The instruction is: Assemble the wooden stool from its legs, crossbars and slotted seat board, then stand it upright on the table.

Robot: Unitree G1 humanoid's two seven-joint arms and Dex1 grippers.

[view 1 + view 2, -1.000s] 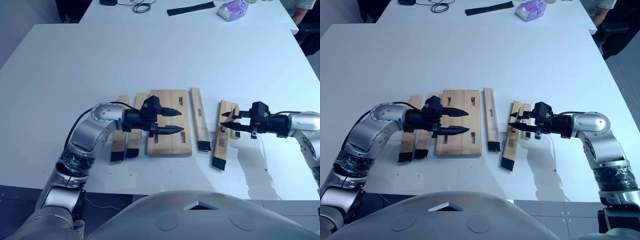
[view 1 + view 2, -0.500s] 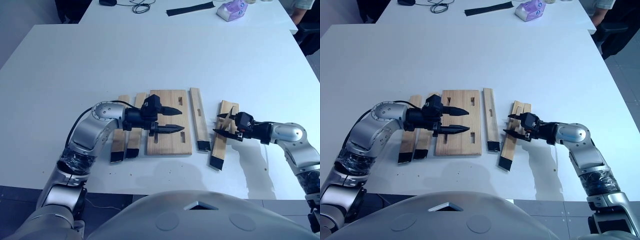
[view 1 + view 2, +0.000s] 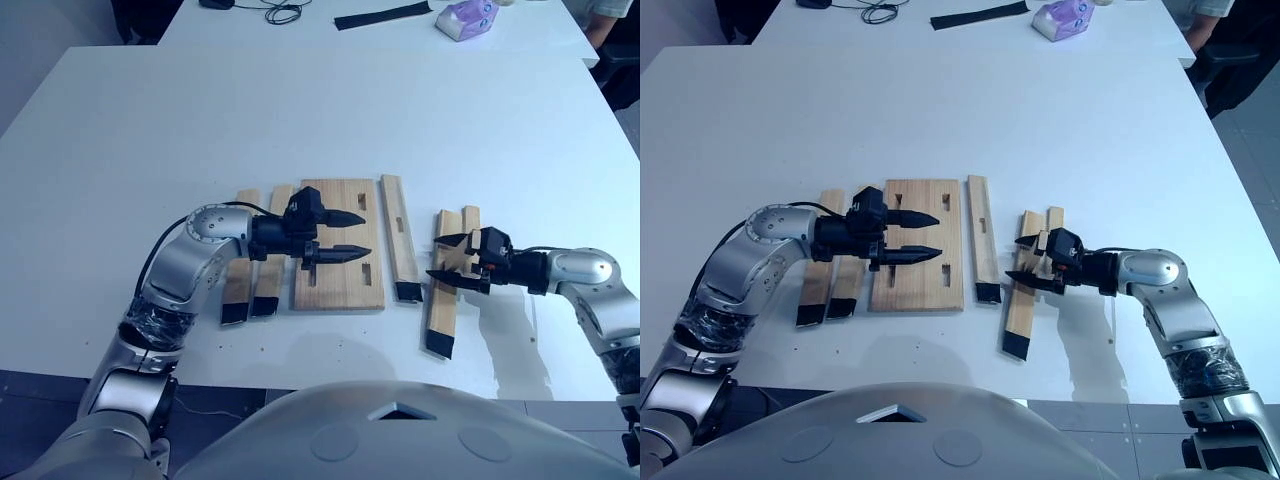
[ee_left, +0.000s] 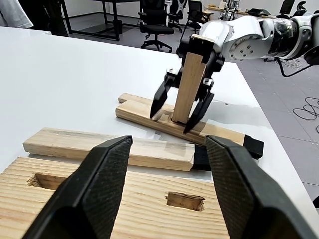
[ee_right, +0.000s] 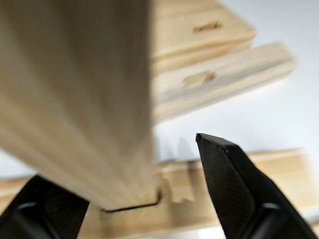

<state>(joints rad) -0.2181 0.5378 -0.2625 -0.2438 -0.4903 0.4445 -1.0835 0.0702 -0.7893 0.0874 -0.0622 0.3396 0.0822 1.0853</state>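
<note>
The slotted seat board (image 3: 338, 288) lies flat at the middle of the table. My left gripper (image 3: 360, 234) hovers open just above it, its fingers (image 4: 99, 194) spread over the slots. Two legs (image 3: 250, 292) lie left of the board and one leg (image 3: 399, 245) lies right of it. Further right, my right gripper (image 3: 437, 257) is open around a short crossbar (image 4: 189, 79). The crossbar stands nearly upright, lower end at the slot of a leg (image 3: 439, 318) lying on the table. A thin piece (image 3: 470, 217) lies beside that leg.
The white table (image 3: 150, 150) has wide free room behind and to both sides of the parts. Its front edge runs close below the legs. A tissue pack (image 3: 464, 18), a black strip (image 3: 381, 17) and cables (image 3: 282, 13) lie on the far table.
My right gripper has moved left and down with the crossbar onto the right leg, which has shifted toward the front edge and straightened. The left gripper has barely moved.
</note>
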